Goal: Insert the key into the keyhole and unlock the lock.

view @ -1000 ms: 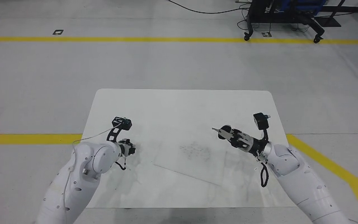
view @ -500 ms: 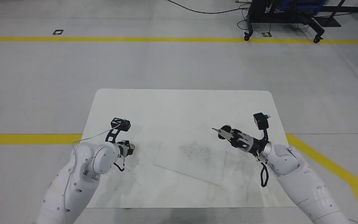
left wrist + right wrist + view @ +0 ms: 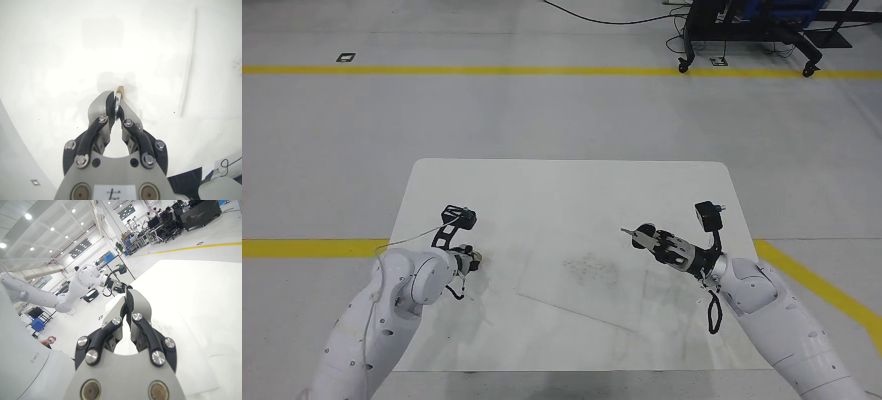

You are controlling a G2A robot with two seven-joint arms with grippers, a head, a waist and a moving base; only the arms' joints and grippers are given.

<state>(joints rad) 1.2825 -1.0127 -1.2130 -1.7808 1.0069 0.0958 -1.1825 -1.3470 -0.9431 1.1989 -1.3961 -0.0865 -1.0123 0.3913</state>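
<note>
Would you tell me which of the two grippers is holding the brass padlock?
The left gripper: it pinches the padlock by its silver shackle, while the right gripper holds a thin metal key.

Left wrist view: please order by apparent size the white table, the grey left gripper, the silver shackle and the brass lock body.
Largest to smallest:
white table
grey left gripper
silver shackle
brass lock body
The gripper's nearness to the camera enlarges it.

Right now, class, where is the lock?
In the left wrist view the lock is clamped in the left gripper, over the table near its left edge, well apart from the right gripper.
</note>
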